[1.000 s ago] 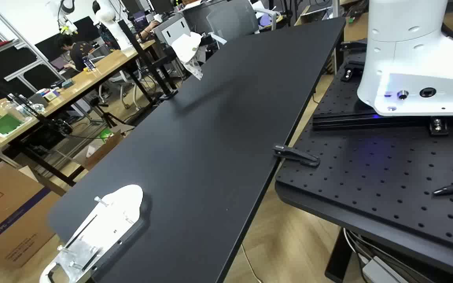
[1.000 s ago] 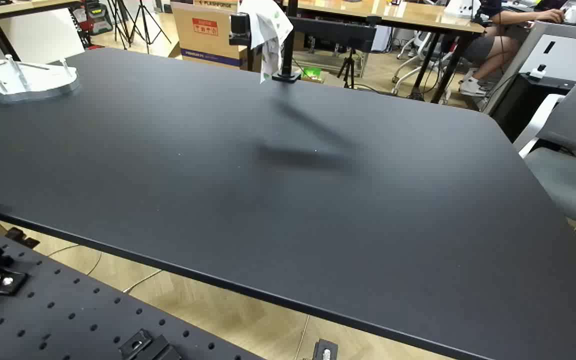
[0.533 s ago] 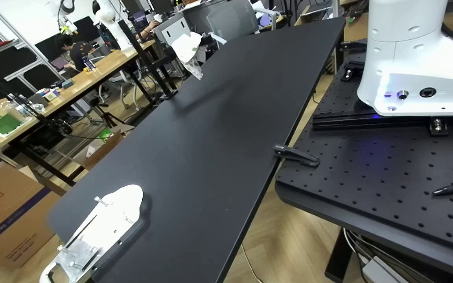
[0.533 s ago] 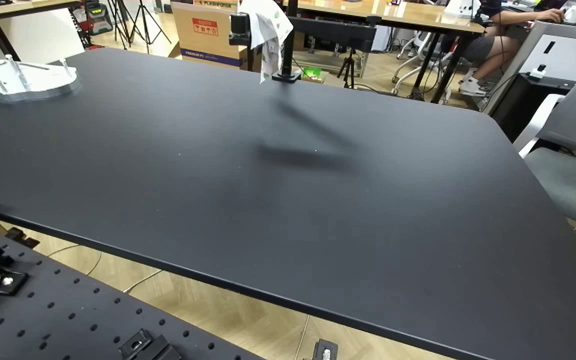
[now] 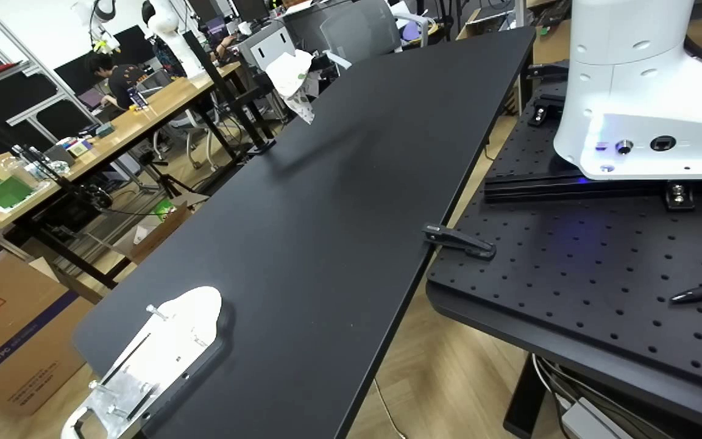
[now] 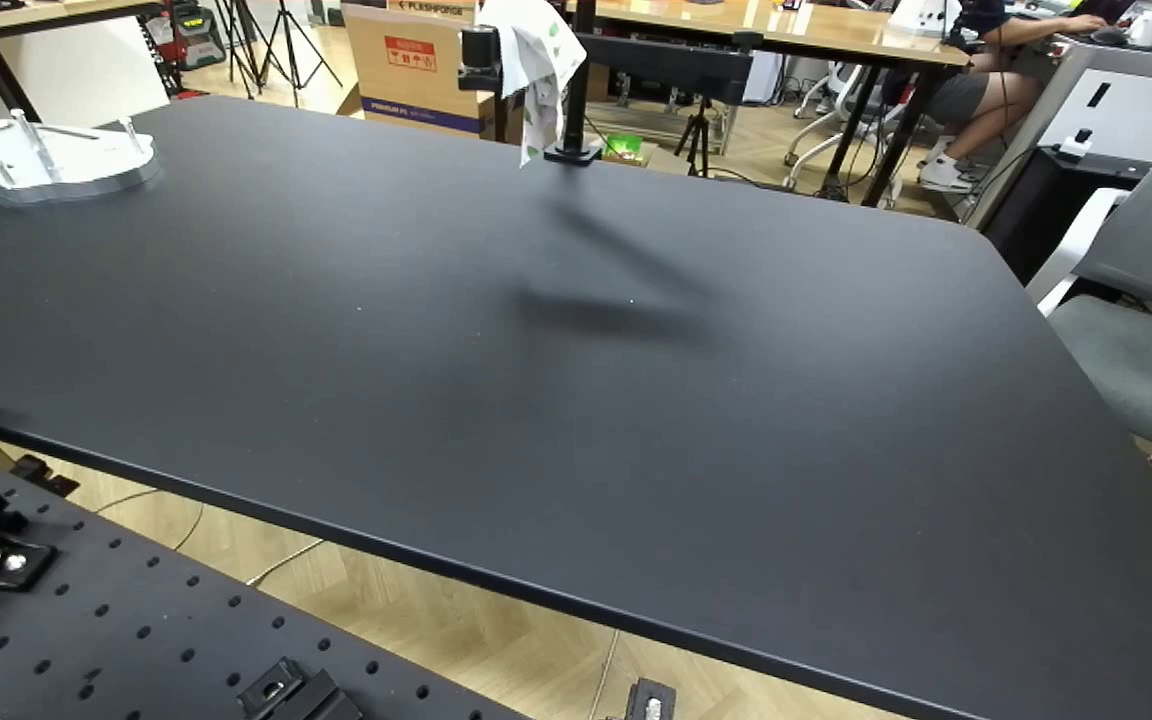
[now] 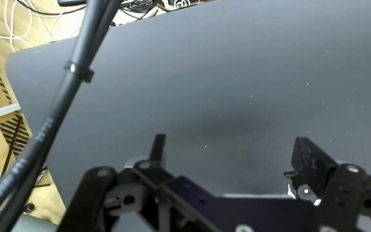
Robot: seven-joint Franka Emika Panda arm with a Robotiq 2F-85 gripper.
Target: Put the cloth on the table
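Observation:
The cloth, white with small green marks, hangs from a black stand's crossbar at the far edge of the table; it shows in both exterior views, as the cloth (image 5: 293, 76) and as the cloth (image 6: 539, 60). Its lower end hangs close to the table's edge. The table (image 6: 636, 430) has a dark flat top, which also fills most of the wrist view (image 7: 204, 80). My gripper (image 7: 231, 137) is open in the wrist view, fingers wide apart with nothing between them, above the table. The gripper is out of view in both exterior views. I cannot make out the cloth in the wrist view.
The black stand (image 6: 581, 90) rises from the table's far edge. A pale metal plate with upright pegs (image 5: 162, 347) lies at one end of the table. My robot base (image 5: 643, 110) stands on a perforated board (image 5: 570, 262). A chair (image 6: 1146, 280) stands beside the table.
A seated person's hand in the background has moved. The cloth and the table look the same in both exterior views.

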